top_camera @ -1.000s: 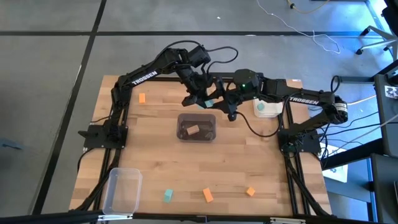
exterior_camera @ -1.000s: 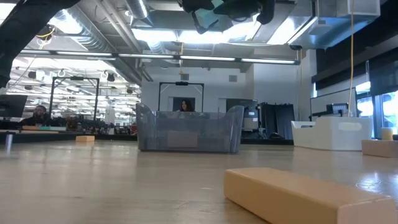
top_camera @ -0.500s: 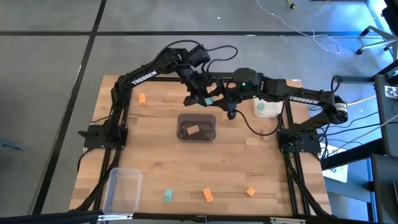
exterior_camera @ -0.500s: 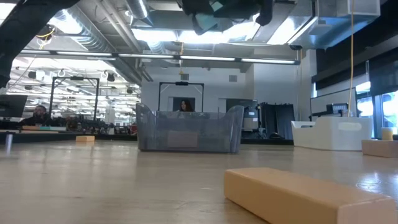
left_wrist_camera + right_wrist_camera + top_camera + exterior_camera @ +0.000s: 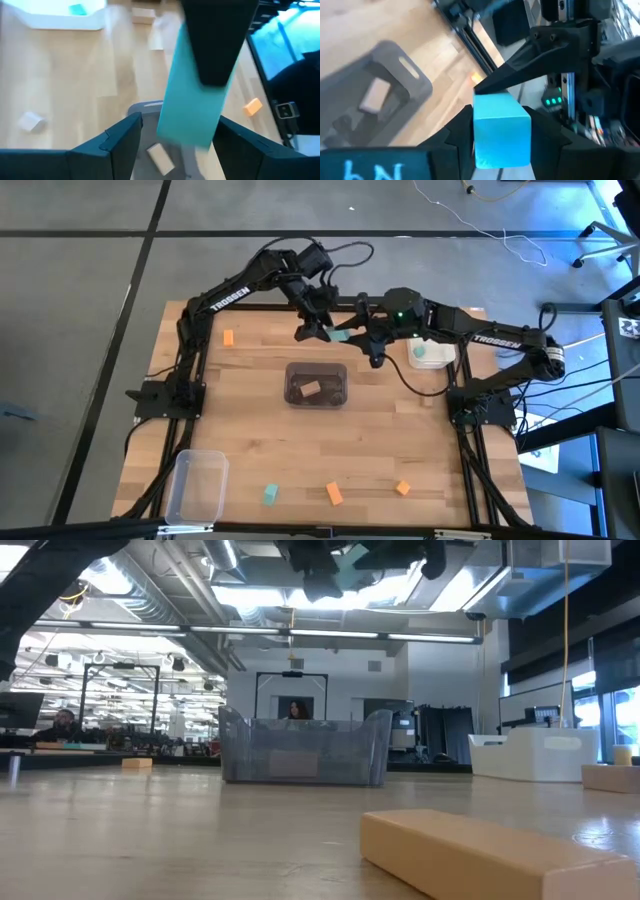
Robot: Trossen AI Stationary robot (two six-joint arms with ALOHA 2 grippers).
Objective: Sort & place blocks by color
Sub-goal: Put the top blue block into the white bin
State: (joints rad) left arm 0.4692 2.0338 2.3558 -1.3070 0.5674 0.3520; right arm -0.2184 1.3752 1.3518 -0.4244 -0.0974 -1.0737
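Teal block (image 5: 501, 131) handover above the dark bin (image 5: 316, 384).
Right tool (image 5: 345, 335) grips it; left tool (image 5: 318, 330) spread open alongside; early release drops it among tan blocks.

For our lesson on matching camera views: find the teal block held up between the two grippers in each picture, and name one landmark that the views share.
High view: the teal block sits between the two grippers, above the far edge of the dark bin.
Low view: at the top edge, a teal patch among dark arm parts.
Left wrist view: a large teal slab, centre.
Right wrist view: between the near fingers.
Shared landmark: the dark bin.
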